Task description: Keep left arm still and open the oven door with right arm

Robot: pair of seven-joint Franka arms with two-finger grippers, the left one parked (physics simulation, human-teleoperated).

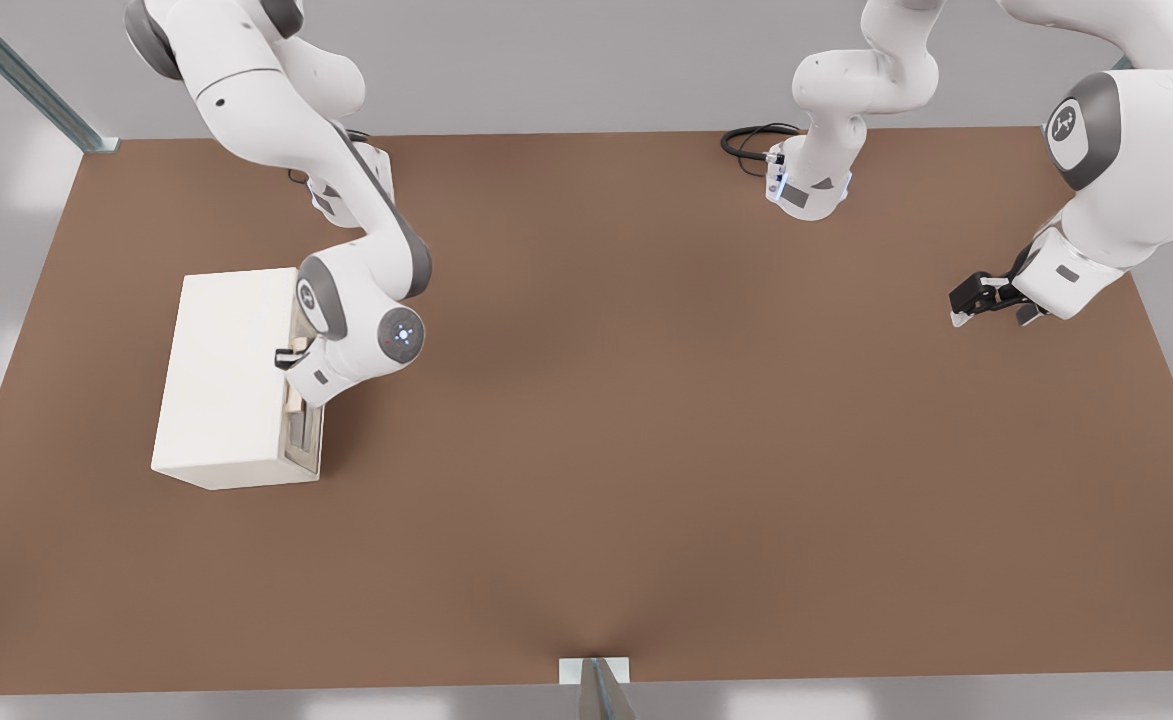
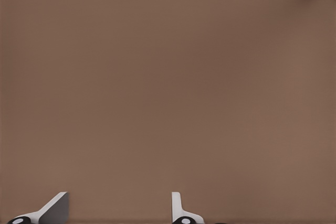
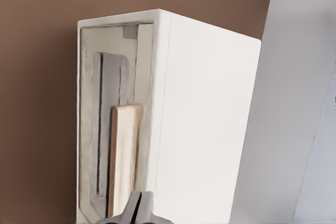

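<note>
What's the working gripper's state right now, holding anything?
Right arm's gripper: at the oven door handle; open or shut cannot be told, nor any grasp.

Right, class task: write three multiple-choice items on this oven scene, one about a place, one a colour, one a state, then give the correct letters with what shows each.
1. Where is the working gripper?
A. At the oven door's handle
B. Over the bare middle of the table
C. Behind the oven

2. What colour is the handle on the oven door?
A. Black
B. Pale beige
C. Red

3. What state is the oven door in?
A. Lying flat open on the table
C. Removed from the oven
B. Shut against the oven body

Answers:
1 A, the front view shows the gripper at the door face of the oven, beside the handle.
2 B, the right wrist view shows a pale beige bar.
3 B, the door sits flush in the oven's front.
</note>
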